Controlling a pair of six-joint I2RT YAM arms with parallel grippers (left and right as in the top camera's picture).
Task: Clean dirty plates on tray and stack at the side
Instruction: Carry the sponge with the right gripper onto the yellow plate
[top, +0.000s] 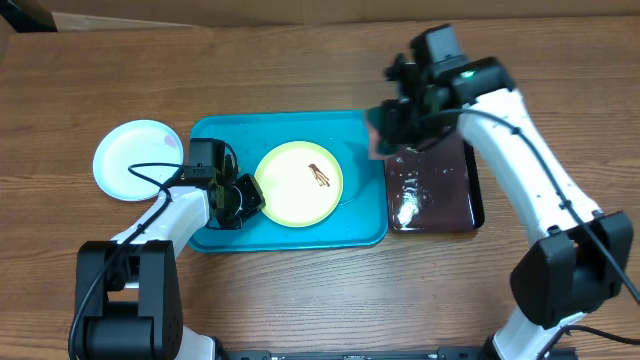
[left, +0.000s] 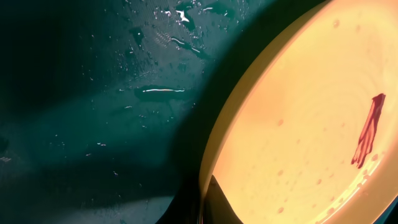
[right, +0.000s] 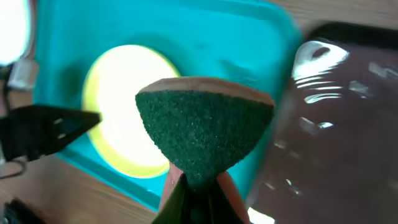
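Observation:
A yellow-green plate (top: 290, 190) with a brown smear (top: 320, 177) lies on the turquoise tray (top: 215, 135). My left gripper (top: 250, 198) is shut on the plate's left rim. In the left wrist view the rim (left: 214, 149) runs down between my left gripper's (left: 208, 196) dark fingers, and the smear (left: 368, 130) sits far right. My right gripper (top: 390, 128) hovers over the tray's right edge, shut on a green-faced sponge (top: 377, 148). The sponge (right: 205, 130) fills the right wrist view above my right gripper (right: 196, 199), with the plate (right: 118, 124) beyond it.
A pale plate (top: 137, 158), white with a mint edge, rests on the wooden table left of the tray. A wet black tray (top: 440, 195) lies against the turquoise tray's right side. Water drops cover the turquoise tray floor (left: 93, 93).

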